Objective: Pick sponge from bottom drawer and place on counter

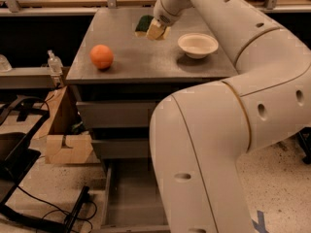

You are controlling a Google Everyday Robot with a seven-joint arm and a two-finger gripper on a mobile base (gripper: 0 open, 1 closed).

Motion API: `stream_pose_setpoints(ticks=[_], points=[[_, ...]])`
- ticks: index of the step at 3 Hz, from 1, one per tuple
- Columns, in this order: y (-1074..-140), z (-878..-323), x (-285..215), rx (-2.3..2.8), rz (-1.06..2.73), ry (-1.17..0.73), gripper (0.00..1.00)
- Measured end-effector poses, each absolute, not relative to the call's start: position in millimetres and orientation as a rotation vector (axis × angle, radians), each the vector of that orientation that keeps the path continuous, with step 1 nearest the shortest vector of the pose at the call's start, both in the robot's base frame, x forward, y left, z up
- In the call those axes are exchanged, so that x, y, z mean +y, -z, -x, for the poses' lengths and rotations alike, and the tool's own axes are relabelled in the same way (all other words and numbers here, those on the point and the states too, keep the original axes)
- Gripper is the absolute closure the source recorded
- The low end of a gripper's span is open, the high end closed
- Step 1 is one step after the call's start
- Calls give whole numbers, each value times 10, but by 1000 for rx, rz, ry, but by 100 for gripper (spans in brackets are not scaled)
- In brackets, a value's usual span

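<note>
Over counter (146, 62) rear, claw (157, 28) gripping tilted sponge (145, 23), green face, yellow foam

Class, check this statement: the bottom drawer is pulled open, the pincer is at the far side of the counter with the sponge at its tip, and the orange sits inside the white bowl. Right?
Not quite. The camera view shows the orange on the bare counter, near its front left corner, apart from the white bowl. The rest holds: bottom drawer open, sponge at the pincer.
</note>
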State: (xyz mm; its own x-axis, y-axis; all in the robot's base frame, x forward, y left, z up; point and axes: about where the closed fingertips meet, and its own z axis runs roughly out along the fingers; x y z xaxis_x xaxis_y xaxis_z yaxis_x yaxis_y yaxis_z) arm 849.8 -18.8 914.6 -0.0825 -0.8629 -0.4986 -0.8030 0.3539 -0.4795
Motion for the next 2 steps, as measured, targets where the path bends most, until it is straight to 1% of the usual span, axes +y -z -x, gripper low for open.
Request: stream_pose_setpoints(ticks=[1,2], points=[[-8819,-8596,-205,1903,1415,91,100],[-8580,-8666,-64,1888,1417,63,100]])
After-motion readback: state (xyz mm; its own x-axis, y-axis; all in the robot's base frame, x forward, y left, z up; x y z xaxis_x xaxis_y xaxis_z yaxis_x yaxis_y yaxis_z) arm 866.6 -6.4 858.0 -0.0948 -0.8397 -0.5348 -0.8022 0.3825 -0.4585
